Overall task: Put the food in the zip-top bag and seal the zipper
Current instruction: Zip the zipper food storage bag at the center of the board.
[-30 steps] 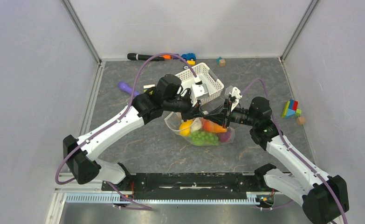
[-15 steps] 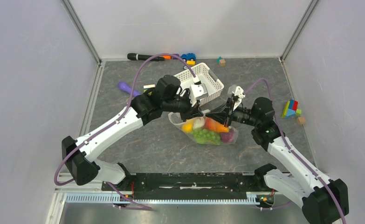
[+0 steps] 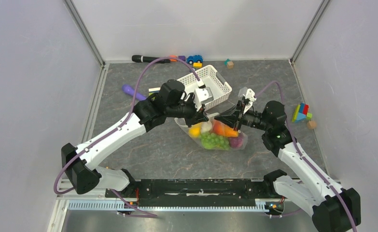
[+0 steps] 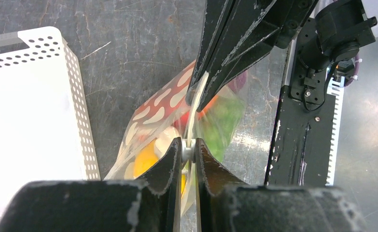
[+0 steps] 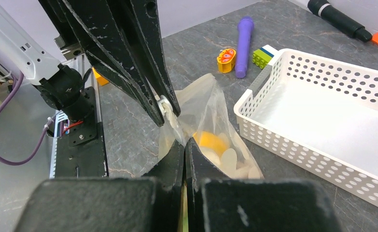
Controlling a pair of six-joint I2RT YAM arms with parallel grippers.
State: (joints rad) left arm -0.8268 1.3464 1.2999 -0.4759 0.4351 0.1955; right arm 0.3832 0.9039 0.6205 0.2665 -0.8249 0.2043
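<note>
Grey tabletop (image 3: 143, 145); dotted clear bag (image 4: 153, 108) bulging with colourful toy food (image 3: 213, 141).

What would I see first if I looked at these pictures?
The clear zip-top bag in the middle of the table, stuffed with bright toy food: green grapes, plus yellow, orange and purple pieces. The left end effector and the right end effector both pinch its top edge, facing each other. Just behind it sits a white basket.
</note>
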